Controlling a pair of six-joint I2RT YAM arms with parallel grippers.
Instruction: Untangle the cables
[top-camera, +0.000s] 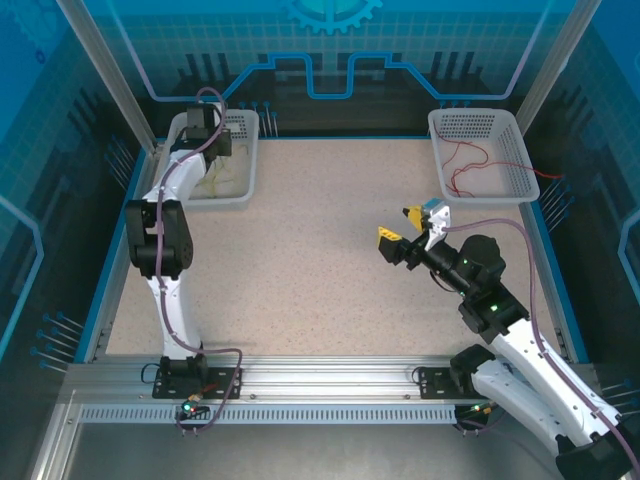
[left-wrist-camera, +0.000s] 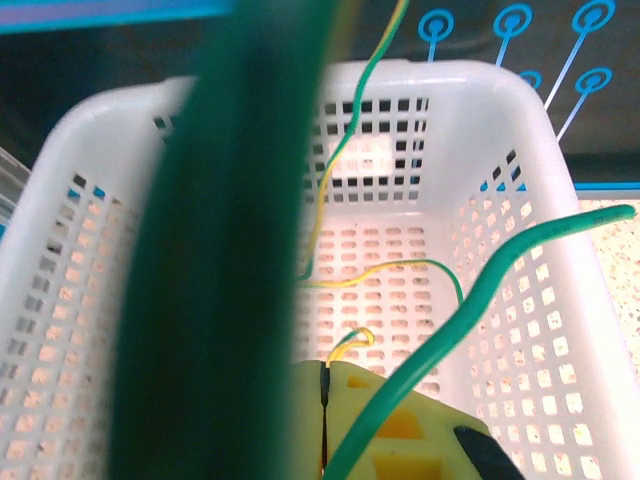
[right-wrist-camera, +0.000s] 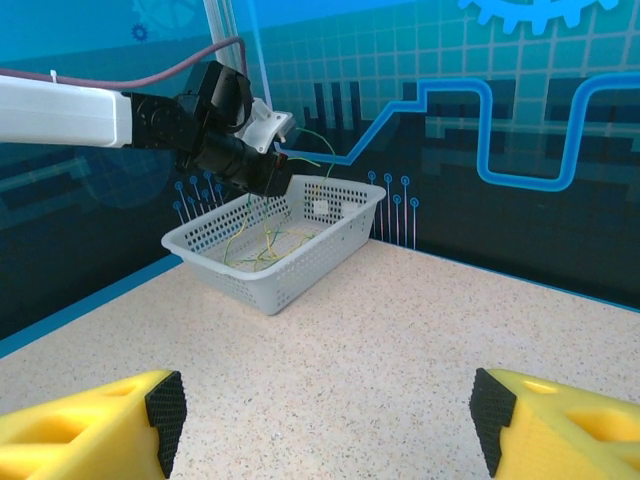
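My left gripper is shut over the white left basket, with a thin yellow-green cable pinched between its yellow jaws. More yellow-green cables hang and curl in front of the basket's far wall. One green strand is a blurred band close to the lens. From above, the left gripper hovers over that basket, and loose yellow-green cables lie inside. Red cables lie in the right basket. My right gripper is open above the table, with nothing between its fingers.
The left basket stands at the back left of the speckled table, the right basket at the back right. Blue walls and a raised blue rim enclose the table. The left arm stretches over its basket.
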